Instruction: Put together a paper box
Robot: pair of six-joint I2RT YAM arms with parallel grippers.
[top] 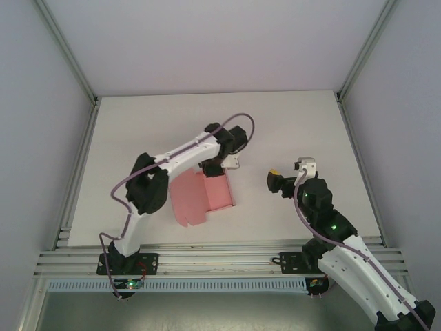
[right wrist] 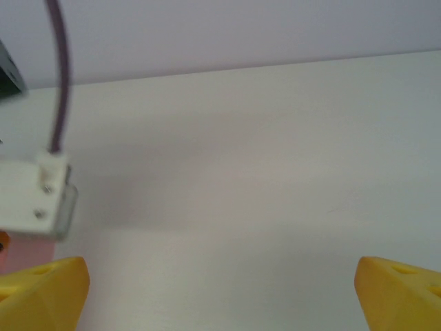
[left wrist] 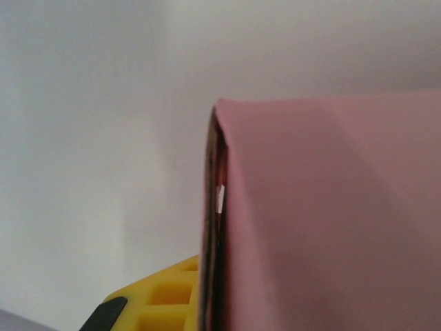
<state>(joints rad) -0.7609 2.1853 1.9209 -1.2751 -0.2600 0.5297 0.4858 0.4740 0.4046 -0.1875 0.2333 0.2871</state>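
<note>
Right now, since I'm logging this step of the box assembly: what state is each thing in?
paper box: partly folded, one panel raised, not yet a closed box.
left gripper: shut on the paper box at its far edge.
right gripper: open, holding nothing, apart from the paper box.

Legible markings: none recorded. No text, label, brand, number or sign can be read on the paper box [top: 200, 198] or on the worktop [top: 310, 124].
</note>
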